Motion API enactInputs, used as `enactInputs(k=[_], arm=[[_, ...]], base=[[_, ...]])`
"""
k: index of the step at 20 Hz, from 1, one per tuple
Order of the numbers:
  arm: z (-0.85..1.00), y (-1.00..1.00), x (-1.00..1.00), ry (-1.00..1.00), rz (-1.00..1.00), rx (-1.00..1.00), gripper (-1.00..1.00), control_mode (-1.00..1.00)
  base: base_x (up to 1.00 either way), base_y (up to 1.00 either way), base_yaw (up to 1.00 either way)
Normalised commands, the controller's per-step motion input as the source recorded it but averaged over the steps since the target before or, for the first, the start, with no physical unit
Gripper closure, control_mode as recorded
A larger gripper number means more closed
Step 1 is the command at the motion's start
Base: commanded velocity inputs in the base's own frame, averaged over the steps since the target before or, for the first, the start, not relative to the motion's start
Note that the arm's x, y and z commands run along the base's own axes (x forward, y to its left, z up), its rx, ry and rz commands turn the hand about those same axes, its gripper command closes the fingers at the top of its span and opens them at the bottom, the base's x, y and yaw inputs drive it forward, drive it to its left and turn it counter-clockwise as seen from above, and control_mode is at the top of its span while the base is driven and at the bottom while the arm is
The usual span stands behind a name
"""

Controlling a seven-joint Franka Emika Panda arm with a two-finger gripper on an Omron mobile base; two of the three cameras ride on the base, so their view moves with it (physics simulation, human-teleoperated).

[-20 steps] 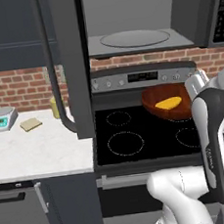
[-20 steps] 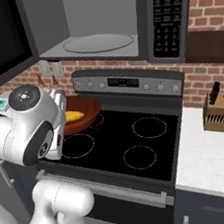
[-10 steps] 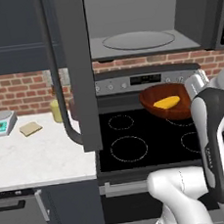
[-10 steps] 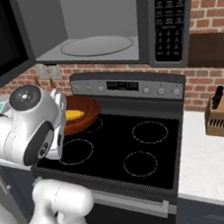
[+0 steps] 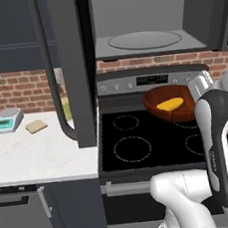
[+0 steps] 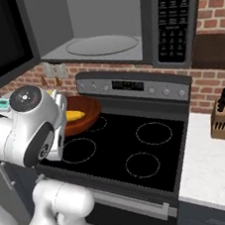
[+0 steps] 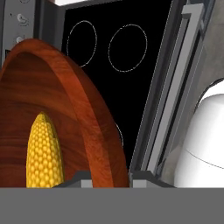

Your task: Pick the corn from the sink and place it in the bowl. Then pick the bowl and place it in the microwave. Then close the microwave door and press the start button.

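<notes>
The fingers [image 7: 106, 176] pinch the rim of the bowl [image 5: 169, 103], one inside and one outside. The bowl hangs over the stove [image 5: 139, 143], below the open microwave [image 6: 104, 23]. The corn [image 7: 43, 151] lies inside it.

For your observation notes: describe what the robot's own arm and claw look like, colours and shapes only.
The arm is glossy white with rounded, bulbous segments, a dark grey curved band with faint small lettering along one link, and a round dark-ringed joint cap. The claw shows two small dark grey fingertips.
</notes>
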Motion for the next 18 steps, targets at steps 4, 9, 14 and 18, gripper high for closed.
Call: enactInputs(k=[4, 9, 14, 18], arm=[[0.00, 0.00, 0.00, 0.00, 0.00, 0.00, 1.00, 1.00], [0.00, 0.00, 0.00, 0.00, 0.00, 0.00, 1.00, 1.00], [0.00, 0.00, 0.00, 0.00, 0.00, 0.00, 1.00, 1.00], [0.00, 0.00, 0.00, 0.00, 0.00, 0.00, 1.00, 1.00]], base=[[0.00, -0.57, 0.07], [0.04, -0.67, 0.08], [-0.08, -0.71, 0.03], [0.00, -0.56, 0.01]])
